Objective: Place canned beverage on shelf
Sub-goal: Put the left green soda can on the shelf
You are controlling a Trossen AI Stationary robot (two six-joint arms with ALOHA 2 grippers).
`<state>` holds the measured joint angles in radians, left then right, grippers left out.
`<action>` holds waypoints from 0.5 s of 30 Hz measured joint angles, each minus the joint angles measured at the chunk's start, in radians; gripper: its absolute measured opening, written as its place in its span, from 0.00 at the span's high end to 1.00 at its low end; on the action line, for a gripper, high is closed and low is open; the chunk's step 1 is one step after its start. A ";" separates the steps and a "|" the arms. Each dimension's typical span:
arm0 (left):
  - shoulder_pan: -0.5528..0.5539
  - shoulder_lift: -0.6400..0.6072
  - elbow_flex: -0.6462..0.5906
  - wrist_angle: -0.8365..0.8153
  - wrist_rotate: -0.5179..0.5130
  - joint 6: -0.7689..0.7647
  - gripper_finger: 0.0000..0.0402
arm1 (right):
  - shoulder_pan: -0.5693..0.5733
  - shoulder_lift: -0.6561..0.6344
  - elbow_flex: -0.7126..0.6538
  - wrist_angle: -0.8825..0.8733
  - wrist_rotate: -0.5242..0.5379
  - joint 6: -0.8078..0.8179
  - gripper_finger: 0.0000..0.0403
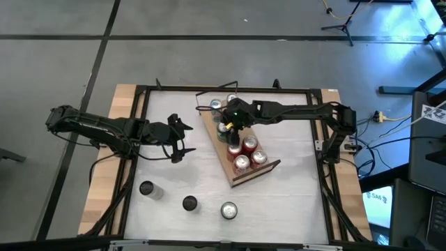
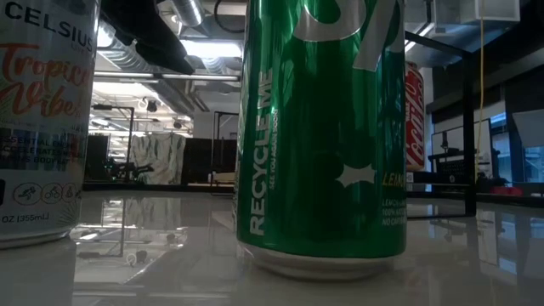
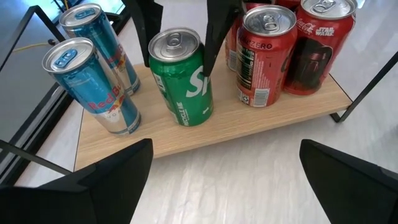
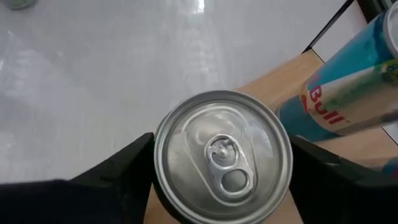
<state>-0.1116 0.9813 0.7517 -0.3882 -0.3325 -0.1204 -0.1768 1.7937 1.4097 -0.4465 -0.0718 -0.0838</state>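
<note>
Left gripper (image 1: 182,141) wide; right gripper (image 1: 224,127) narrower.

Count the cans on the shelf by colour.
blue cans: 2
green can: 1
red cans: 4
Total on the shelf: 7

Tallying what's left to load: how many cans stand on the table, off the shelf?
3, in a row on the table: left can, middle can, right can. Others may be hidden.
</note>
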 joint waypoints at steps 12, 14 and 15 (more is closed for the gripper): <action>0.000 0.000 0.000 0.001 0.000 0.000 0.02 | 0.000 -0.049 0.063 -0.176 -0.009 -0.003 0.26; 0.000 0.000 0.000 0.000 0.000 0.000 0.02 | 0.000 -0.050 0.092 -0.217 -0.011 -0.003 0.26; 0.000 0.000 0.000 0.000 0.000 0.000 0.02 | 0.000 -0.050 0.107 -0.241 -0.014 -0.004 0.26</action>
<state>-0.1117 0.9813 0.7517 -0.3878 -0.3325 -0.1204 -0.1768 1.7439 1.5166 -0.6876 -0.0858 -0.0874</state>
